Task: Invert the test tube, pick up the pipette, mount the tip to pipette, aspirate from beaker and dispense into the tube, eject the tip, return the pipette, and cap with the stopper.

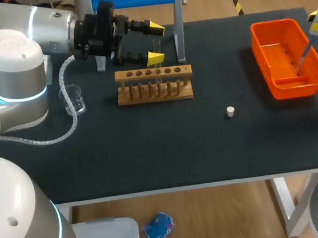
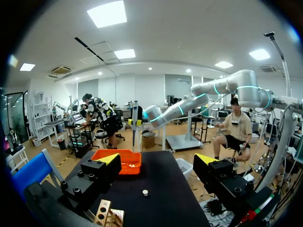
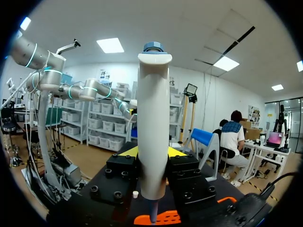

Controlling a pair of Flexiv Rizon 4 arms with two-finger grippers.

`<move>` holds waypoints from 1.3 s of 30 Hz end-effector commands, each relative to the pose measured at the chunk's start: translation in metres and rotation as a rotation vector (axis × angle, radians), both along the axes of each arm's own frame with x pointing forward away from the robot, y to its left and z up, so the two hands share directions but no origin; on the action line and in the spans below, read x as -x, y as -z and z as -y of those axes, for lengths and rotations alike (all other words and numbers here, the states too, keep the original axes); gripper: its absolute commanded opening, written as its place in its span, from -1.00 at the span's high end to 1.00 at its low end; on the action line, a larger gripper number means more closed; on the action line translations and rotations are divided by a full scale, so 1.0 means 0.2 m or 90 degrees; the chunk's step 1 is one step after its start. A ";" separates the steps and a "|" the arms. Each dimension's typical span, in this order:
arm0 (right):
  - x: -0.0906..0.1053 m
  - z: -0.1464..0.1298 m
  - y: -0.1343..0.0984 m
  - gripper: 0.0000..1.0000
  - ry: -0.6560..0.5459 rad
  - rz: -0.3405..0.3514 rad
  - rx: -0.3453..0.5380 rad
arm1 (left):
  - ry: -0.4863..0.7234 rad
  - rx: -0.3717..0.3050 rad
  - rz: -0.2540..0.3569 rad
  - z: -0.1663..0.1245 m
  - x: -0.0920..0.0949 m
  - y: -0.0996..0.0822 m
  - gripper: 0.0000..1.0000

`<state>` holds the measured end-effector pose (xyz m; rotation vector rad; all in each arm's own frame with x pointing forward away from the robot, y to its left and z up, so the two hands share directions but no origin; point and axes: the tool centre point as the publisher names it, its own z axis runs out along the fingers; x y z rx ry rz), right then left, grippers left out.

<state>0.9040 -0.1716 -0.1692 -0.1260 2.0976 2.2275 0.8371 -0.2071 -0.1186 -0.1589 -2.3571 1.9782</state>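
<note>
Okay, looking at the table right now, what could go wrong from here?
The right claw is shut on the pipette, whose lower end hangs over or inside the orange bin; moving sideways before lifting could catch the bin's wall. The left claw hangs open close above the wooden rack; a low sweep might knock it. The small white stopper lies loose on the table and could be nudged away.

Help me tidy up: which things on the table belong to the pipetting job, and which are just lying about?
Job:
pipette, gripped in the right hand
wooden rack
beaker
white stopper

Lying about:
orange basket, unnamed in the task, though the pipette hangs over it, so perhaps in use
</note>
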 end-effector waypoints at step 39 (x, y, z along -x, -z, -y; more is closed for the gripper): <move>-0.06 0.00 0.05 1.00 -0.013 0.001 -0.010 | -0.009 -0.047 -0.054 0.43 -0.17 -0.18 -1.00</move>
